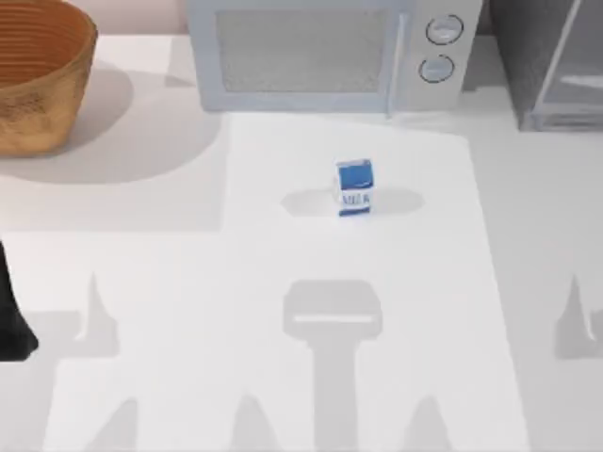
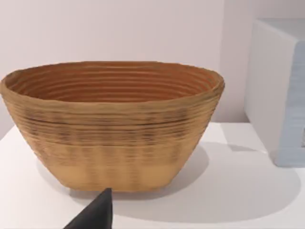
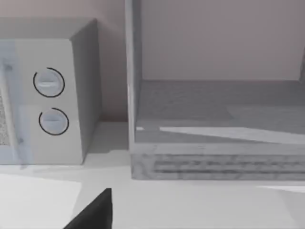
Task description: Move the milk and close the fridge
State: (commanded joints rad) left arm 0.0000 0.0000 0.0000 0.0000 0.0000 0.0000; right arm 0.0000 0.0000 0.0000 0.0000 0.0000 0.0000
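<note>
Very little of your robot's body is on show, and what is on show is plain black.

At the left edge of the top view you see a black piece of the left arm (image 1: 11, 325), rounded at its lower end, with no markings, screws or cables to make out. In each wrist view you get one matte black, wedge-shaped fingertip: the left fingertip (image 2: 95, 214) and the right fingertip (image 3: 95, 213), smooth and unmarked.
</note>
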